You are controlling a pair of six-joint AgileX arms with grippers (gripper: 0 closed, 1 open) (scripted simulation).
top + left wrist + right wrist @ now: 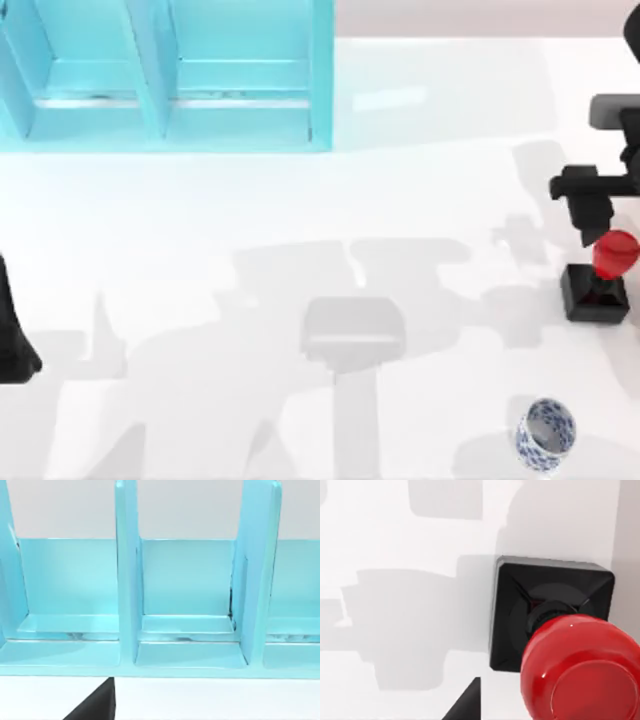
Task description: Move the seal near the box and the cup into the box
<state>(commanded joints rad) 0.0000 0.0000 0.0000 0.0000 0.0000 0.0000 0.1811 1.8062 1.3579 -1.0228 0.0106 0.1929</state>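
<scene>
At table's right edge [470,200], seal [600,280] seems partly cropped.

Top cam overhead – wrist cams close-up.

Matte black, blocky arms [590,190]

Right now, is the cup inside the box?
No, the cup sits on the table near the front right, far from the blue box.
</scene>
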